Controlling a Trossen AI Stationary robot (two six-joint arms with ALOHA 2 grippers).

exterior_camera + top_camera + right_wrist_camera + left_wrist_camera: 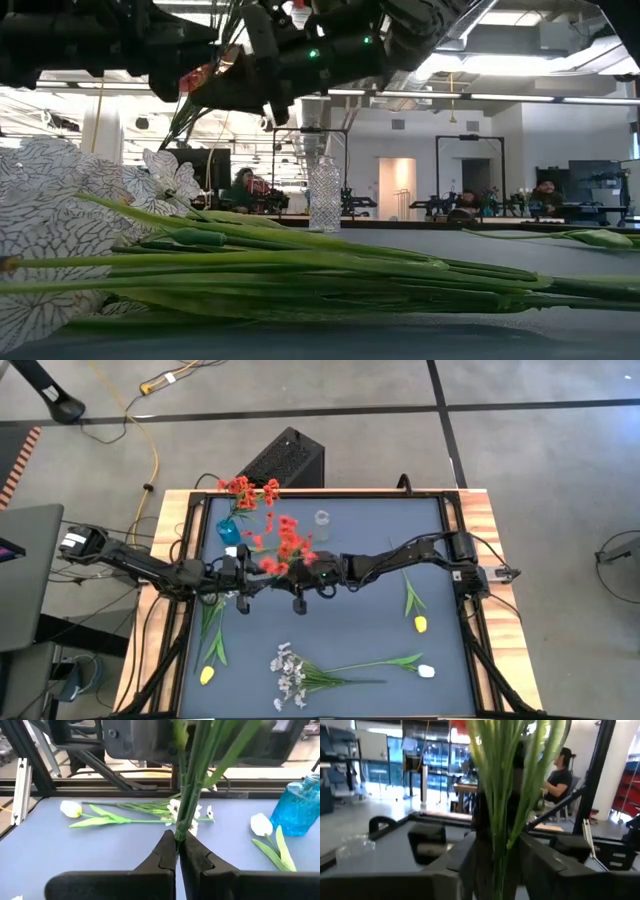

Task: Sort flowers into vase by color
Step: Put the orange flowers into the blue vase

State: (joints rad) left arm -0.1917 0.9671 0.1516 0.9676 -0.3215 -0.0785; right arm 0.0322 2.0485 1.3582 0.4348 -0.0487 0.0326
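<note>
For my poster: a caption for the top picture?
Two grippers, left and right, meet at red flowers above the table.

Both dark arms reach inward and meet above the middle of the counter. The right hand (177, 851) has its fingers pressed together; the left hand (243, 575) sits close beside it.

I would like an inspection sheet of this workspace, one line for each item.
Surface: dark table mat in a black frame on a wooden table.
Job's things: red flower stem held between both arms; red bunch in blue vase; clear vase; white spray, white tulip, yellow tulips lying flat.
Clutter: nothing seen.
Grippers: right gripper shut on the stem; left gripper at the stem.
Cables: yellow cable on floor.
Surroundings: black box; people seated behind.
</note>
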